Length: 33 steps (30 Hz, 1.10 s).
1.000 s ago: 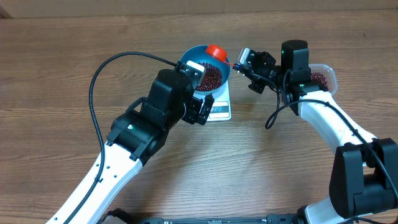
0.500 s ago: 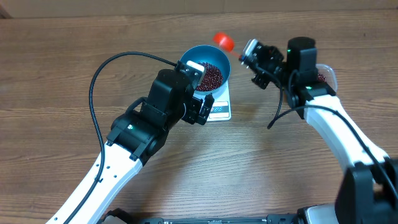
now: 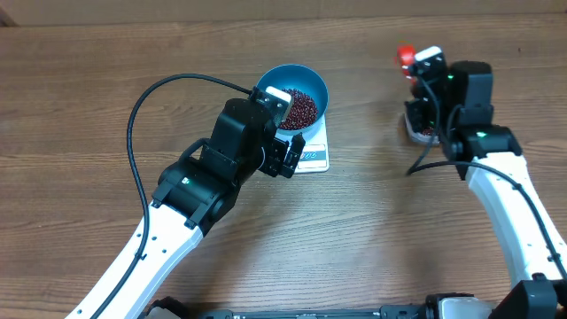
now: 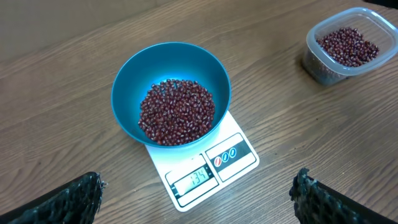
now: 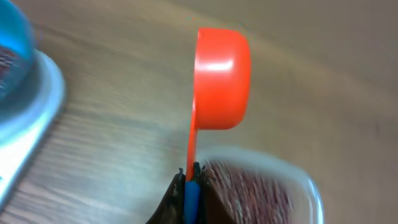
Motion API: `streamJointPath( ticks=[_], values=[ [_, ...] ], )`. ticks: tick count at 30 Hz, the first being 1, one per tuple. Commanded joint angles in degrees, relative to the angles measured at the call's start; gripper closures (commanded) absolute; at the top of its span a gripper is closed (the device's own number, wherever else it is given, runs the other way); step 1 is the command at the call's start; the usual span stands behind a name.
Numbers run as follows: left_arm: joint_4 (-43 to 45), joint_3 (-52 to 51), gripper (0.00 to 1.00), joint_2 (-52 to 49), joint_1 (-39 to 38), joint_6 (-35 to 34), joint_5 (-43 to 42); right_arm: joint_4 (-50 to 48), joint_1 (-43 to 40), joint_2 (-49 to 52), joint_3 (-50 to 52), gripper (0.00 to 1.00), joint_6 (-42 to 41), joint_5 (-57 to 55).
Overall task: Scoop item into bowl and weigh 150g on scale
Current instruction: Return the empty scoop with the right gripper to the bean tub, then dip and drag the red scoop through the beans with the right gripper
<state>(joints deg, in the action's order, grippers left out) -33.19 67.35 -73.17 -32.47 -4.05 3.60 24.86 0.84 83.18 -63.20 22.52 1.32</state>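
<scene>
The blue bowl (image 4: 132, 79) sat on the white scale (image 4: 231, 154) at upper centre, below the left gripper (image 4: 196, 190), whose jaws stood wide and empty. At upper right, the right gripper (image 5: 189, 185), nearer the clear tub (image 4: 318, 70), pinched the orange scoop (image 5: 221, 74) handle, its cup just past the tub's rim. Beans (image 4: 177, 112) lay heaped in the bowl.

Overhead looks straight down; both wrist views, nearer and angled, share bowl (image 4: 134, 71) and tub (image 4: 323, 73).

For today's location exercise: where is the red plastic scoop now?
Overhead view: the red plastic scoop is far right, held by its handle in the right hand, beside the clear plastic tub, away from the blue bowl.
</scene>
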Motion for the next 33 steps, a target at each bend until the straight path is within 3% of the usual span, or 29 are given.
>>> streamJointPath(
  ticks=[1,18,33],
  values=[
    [0.04,1.38,0.01,-0.33,0.26,0.66,-0.66,2.86,-4.15,-1.31,-0.57,0.96,-6.43,-3.61],
    [0.04,1.38,0.0,-0.33,0.26,0.66,-0.66,16.24,-8.85,7.41,-0.5,0.96,-6.27,-2.54],
    [0.04,1.38,0.0,-0.35,0.26,0.66,-0.66,13.55,-8.85,8.48,-0.48,0.96,-5.99,-4.04]
  ],
)
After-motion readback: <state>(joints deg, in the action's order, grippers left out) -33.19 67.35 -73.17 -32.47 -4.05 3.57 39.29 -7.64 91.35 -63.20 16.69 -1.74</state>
